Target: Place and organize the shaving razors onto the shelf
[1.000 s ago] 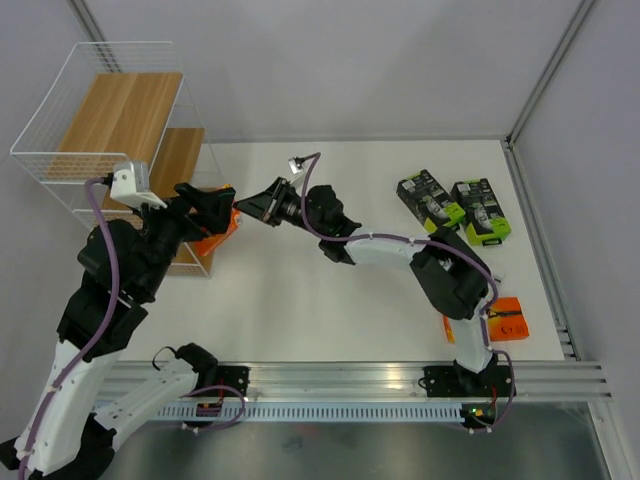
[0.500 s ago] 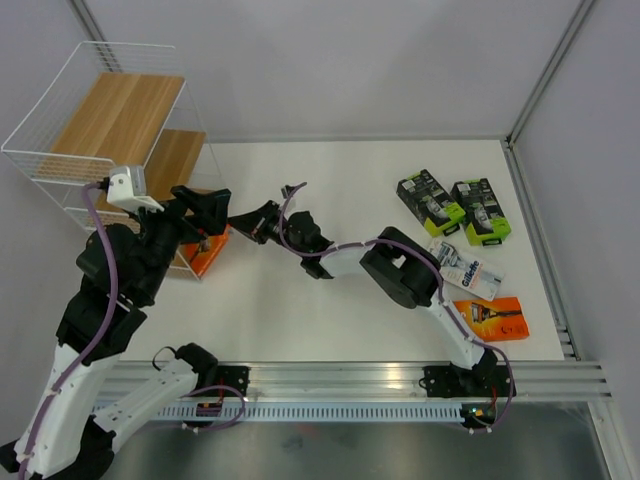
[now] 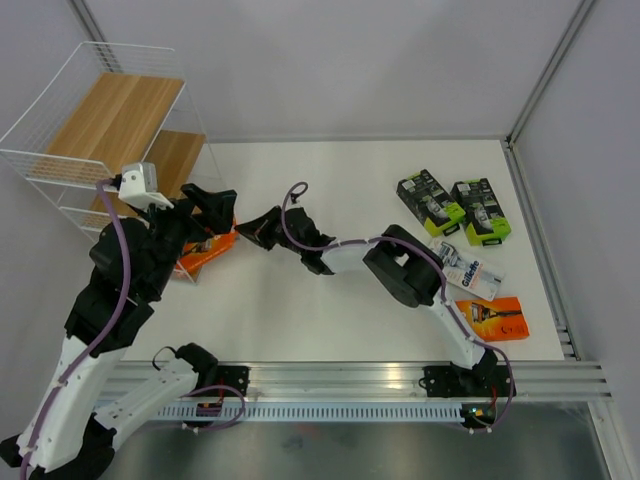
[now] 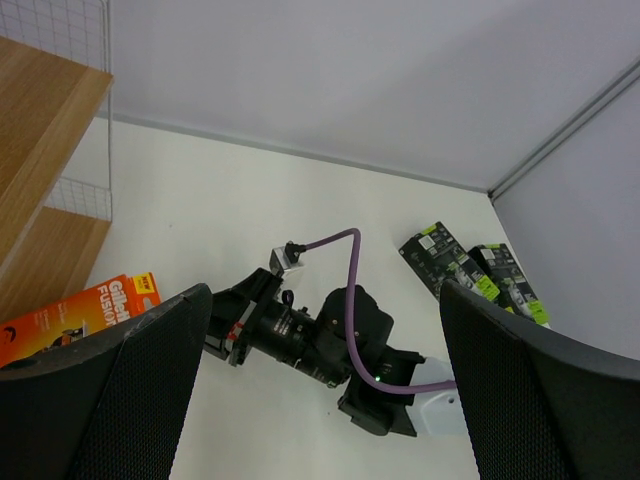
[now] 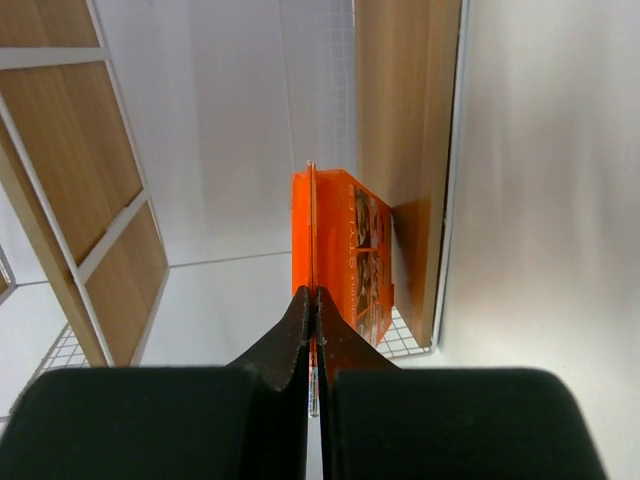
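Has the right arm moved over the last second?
Yes. The right arm, gripping an orange box, swung its elbow left, away from the two black boxes, uncovering the white pack.

Bright, even, diffuse light from above leaves only faint, soft shadows on the white table [image 3: 300,310], without glare. The overhead view is sharp; both wrist views blur along their bottom edges.

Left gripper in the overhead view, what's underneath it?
An orange razor box at the shelf, pinched by the right gripper. The left gripper covers part of it.
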Tool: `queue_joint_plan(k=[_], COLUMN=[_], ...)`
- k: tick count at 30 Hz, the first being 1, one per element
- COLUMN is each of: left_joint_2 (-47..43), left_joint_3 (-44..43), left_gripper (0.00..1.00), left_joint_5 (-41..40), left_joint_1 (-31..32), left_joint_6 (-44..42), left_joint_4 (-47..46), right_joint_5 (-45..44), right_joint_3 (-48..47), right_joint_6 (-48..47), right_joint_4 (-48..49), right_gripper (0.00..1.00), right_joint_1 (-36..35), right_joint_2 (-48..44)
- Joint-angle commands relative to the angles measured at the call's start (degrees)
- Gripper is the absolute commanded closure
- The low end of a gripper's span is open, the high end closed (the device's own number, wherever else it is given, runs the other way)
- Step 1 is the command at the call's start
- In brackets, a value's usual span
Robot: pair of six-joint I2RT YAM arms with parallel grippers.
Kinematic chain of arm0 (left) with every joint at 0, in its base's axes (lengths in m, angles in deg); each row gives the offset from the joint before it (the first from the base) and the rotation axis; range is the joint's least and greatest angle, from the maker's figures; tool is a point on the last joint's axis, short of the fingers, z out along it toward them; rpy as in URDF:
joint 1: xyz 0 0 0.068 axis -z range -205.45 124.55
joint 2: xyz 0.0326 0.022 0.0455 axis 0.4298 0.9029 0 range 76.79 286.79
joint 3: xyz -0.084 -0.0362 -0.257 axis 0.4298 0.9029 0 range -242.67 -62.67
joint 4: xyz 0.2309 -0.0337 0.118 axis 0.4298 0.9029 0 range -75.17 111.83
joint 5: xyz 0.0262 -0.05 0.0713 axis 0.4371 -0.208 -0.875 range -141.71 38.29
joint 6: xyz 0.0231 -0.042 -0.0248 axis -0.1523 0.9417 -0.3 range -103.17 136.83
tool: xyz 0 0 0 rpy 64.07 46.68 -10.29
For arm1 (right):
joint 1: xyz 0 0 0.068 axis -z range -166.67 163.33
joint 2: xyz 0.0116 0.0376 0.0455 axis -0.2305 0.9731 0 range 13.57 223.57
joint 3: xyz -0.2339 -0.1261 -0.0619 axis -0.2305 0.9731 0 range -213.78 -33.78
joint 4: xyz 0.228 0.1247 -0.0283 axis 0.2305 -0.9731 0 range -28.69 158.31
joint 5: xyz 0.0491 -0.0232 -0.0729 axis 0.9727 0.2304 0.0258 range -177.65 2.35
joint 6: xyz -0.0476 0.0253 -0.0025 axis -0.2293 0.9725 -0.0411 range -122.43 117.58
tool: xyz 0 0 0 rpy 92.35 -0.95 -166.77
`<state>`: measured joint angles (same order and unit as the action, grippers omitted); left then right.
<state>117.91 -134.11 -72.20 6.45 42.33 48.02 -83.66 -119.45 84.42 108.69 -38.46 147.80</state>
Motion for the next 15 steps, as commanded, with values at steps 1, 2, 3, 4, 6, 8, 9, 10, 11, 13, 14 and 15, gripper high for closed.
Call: queue_joint_plan(k=[1,2,3,4,6,8,9,10,11,13,14,15], left_joint_2=[0.8,0.8,0.7,0.7,0.5,0.7,0.9,0.9,1.0,0.6,0.5,0.4], left_joint_3=[-0.3,-0.3,0.0,0.2,0.7,0.7,0.6,0.4,0.2,0.3,0.5,0.6], left_gripper=[0.0,0.0,0.0,0.0,0.0,0.0,0.01,0.0,0.0,0.0,0.0,0.0], left_joint_5=[-0.2,0.0,0.2,0.1,-0.1,-0.7,-1.1,-1.2,-1.4,-1.6,-1.5,-1.5], left_joint_1=[0.1,0.0,0.0,0.0,0.1,0.0,0.0,0.0,0.0,0.0,0.0,0.0], left_joint_6=[-0.4,-0.3,0.0,0.1,-0.1,-0.4,-0.6,-0.8,-0.8,-0.7,-0.5,-0.4], left_joint_4=[-0.3,-0.2,-0.2,-0.2,-0.3,0.3,0.6,0.9,1.3,1.4,1.4,1.5], right_joint_5=[-1.8,-1.8,-1.6,-1.1,-0.7,-1.1,-0.9,-0.8,-0.7,-2.0,-2.9,-5.0], right_joint_3=[1.2,1.6,1.6,1.4,0.8,0.9,0.8,0.9,0.9,1.9,2.6,3.9], right_joint_6=[2.6,3.6,3.8,3.1,1.6,-1.2,-2.2,-2.4,-2.5,-2.0,-1.3,-0.5], right_joint_4=[1.1,1.7,1.9,1.6,0.0,-2.4,-3.1,-3.6,-4.0,-5.9,-6.3,-6.8], right_gripper=[1.0,1.0,0.99,0.99,0.99,0.99,0.99,1.0,1.0,0.99,0.99,0.99], right_joint_1=[-0.3,0.1,0.5,1.1,0.8,-0.8,-2.2,-2.9,-3.5,-5.3,-5.9,-7.0], right_joint_2=[-2.1,-1.4,-1.2,-0.9,-1.2,-1.6,-1.6,-1.3,-1.3,-1.3,-1.3,-1.4])
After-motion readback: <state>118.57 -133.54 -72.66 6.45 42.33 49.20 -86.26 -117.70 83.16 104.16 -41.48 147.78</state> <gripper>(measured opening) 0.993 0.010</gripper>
